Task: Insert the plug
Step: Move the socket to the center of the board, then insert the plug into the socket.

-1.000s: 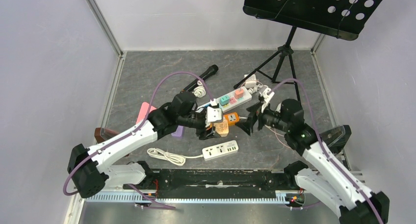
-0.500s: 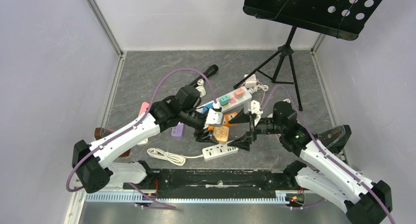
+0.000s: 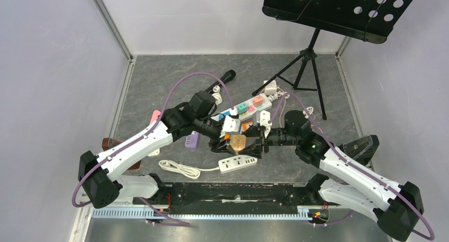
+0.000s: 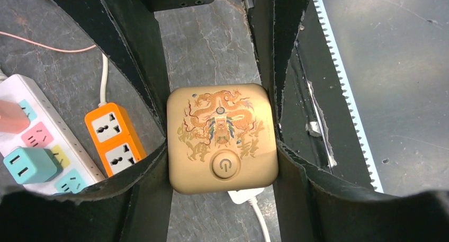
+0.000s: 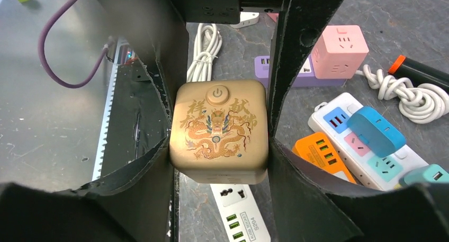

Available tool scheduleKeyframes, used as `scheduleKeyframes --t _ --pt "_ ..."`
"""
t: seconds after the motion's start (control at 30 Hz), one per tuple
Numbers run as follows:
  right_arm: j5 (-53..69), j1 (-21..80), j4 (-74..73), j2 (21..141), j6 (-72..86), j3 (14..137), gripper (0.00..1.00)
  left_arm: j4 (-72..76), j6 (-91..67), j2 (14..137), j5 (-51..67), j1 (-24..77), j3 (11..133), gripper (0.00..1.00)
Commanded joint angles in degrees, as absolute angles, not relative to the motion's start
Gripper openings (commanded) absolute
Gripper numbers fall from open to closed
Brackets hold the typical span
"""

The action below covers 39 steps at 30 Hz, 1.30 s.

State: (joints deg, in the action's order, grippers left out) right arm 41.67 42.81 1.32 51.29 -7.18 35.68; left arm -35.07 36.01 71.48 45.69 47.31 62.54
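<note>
Left end effector (image 4: 221, 157): pinching the gold cube adapter (image 5: 218, 128) on two opposite sides and holding it off the worktop (image 3: 159, 78). If this grip loosens before the other arm's hold is firm, the cube is likely to drop.
Gold cube adapter: in the air between the two arms, near the middle of the scene. Its dragon faces and power button are turned toward the wrist cameras. No view shows its prongs, so they may be facing the wrong way for a socket. Pushing down blind would probably jam them or bend them.
White power strip (image 3: 238, 162): lying loose directly beneath the cube, its cord trailing toward the left. A push that lands off-centre would probably slide or tip the strip instead of seating the plug.
Orange socket block (image 4: 115, 139): just beside the drop zone. A falling cube or a descending finger could knock it.
Right end effector (image 3: 254, 143): reaching in from the opposite side, with its fingers apparently pressed against the same cube. With both arms clamped on it, any mismatch in pull or twist could wrench the cube askew, squeeze it out of the fingers, or strain the wrists. The fingers of the two arms are crowded close together and could catch on each other when they separate.
</note>
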Motion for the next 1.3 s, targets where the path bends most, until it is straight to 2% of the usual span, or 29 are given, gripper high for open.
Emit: scheduleKeyframes --t 0.0,0.07,0.13,0.17,0.2,0.23,0.5,0.93,1.0,1.07,1.13,1.17,1.2,1.23,1.27 --pt "38.88 43.33 2.04 51.66 -6.96 39.57 0.12 -31.21 34.08 69.47 47.43 47.62 63.88 0.05" --pt "38.95 43.50 2.14 51.83 -6.46 39.89 0.02 -28.42 31.94 68.64 46.81 47.64 63.03 0.18" --pt "38.15 43.60 2.83 51.88 -5.31 40.07 0.00 -25.04 28.92 67.55 45.14 47.64 61.96 0.36" --pt "37.62 43.60 3.25 51.70 -4.60 40.17 0.00 -23.59 27.67 66.86 44.44 47.64 61.35 0.47" --pt "37.16 43.60 3.57 51.45 -4.06 40.25 0.00 -22.47 27.04 66.19 43.78 47.64 60.81 0.75" --pt "37.03 43.56 4.04 51.07 -3.43 40.34 0.00 -21.30 26.22 65.54 43.12 47.63 60.07 0.78" --pt "39.04 43.55 8.56 45.72 3.71 41.25 0.00 -5.76 15.57 57.54 36.74 47.64 52.26 0.80" --pt "43.89 43.55 13.61 41.12 10.12 43.77 0.00 5.83 8.09 52.78 43.98 47.64 48.04 0.82" --pt "43.95 43.59 13.78 41.05 10.35 43.60 0.00 7.72 6.83 52.86 44.57 47.64 47.90 0.81" --pt "43.92 43.64 14.14 40.97 10.71 43.51 0.00 8.52 6.38 53.37 45.63 47.64 47.90 0.72" --pt "43.95 43.56 14.59 40.95 11.20 43.42 0.00 8.29 6.39 53.85 46.05 47.64 47.90 0.46" --pt "43.95 43.59 14.52 40.89 11.29 43.50 0.00 7.97 6.46 53.98 46.16 47.64 47.90 0.15" --pt "43.88 43.59 14.12 40.96 11.34 43.51 0.00 7.25 6.86 54.17 46.03 47.64 47.99 0.02" --pt "43.58 43.55 13.29 40.92 11.07 43.67 0.08 6.57 7.22 54.31 45.94 47.63 48.07 0.02" --pt "43.43 43.59 11.96 41.02 10.58 43.83 0.25 5.87 8.09 54.38 46.01 47.63 48.24 0.02"
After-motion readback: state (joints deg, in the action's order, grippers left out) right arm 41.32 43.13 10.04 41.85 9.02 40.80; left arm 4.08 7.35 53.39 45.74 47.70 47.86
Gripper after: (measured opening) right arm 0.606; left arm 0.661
